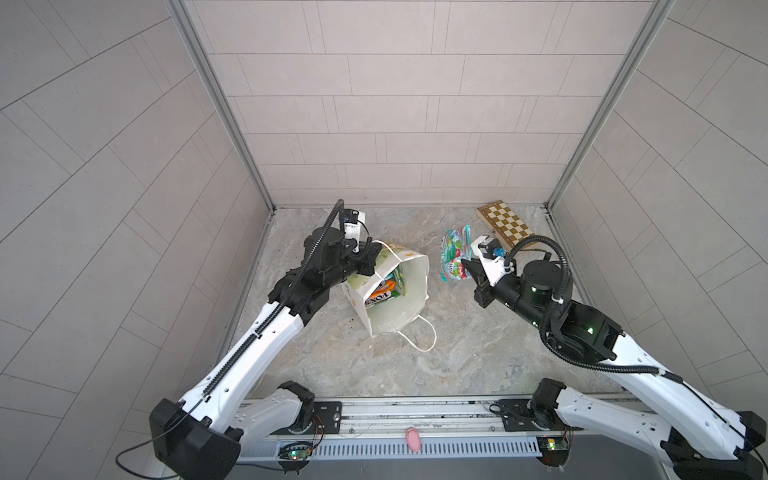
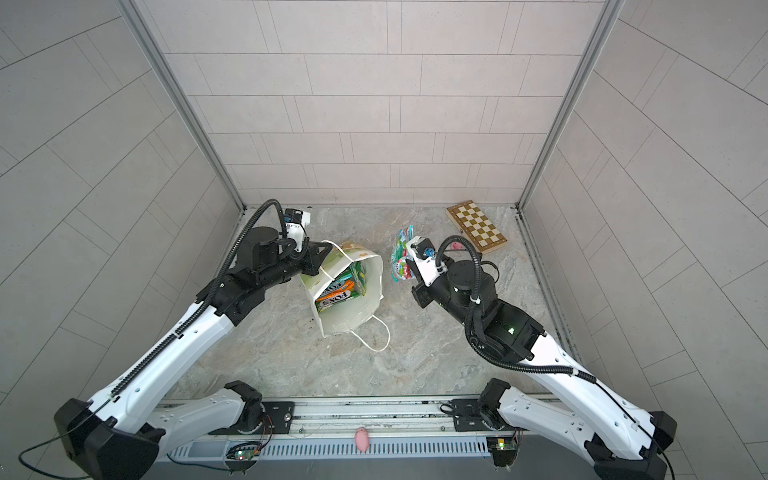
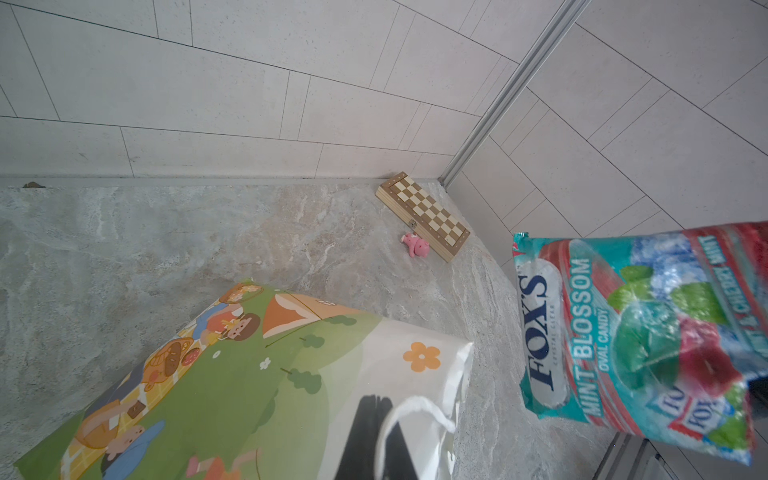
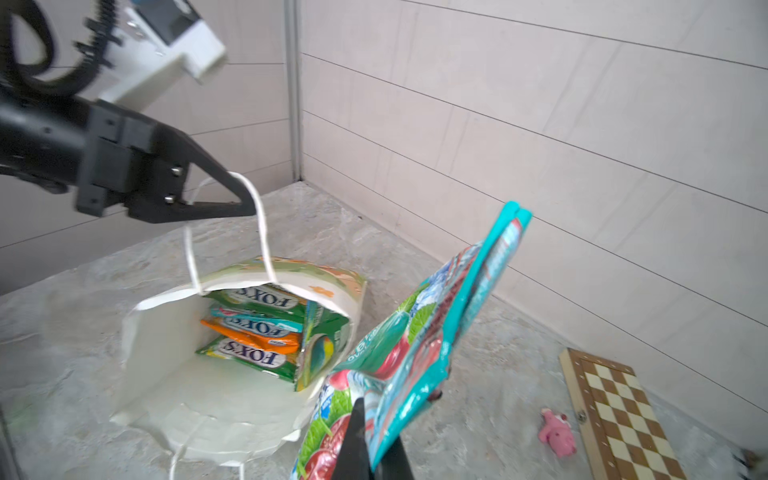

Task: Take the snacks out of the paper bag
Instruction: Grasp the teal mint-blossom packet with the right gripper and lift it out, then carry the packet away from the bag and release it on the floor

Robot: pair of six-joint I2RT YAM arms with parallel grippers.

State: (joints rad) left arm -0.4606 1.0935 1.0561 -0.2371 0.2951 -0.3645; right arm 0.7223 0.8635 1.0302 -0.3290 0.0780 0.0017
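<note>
So the paper bag (image 1: 417, 291) is seen tilted near the middle of both top views, mouth open, with a stack of snacks (image 1: 382, 291) tucked inside. Its cord handle (image 4: 257, 216) is pinched tight by the left end effector (image 4: 244, 195). The right end effector (image 1: 468, 268) is clamped on a teal-and-red packet (image 1: 454, 249), held up off the counter (image 1: 374, 365) just right of the bag. A chessboard (image 1: 505, 226) and pink toy (image 4: 557, 432) are parked toward the upper right.

Both top views looked down from high at the near edge over the whole table (image 1: 374, 365); close wrist cameras shared the bag (image 4: 174, 353).
</note>
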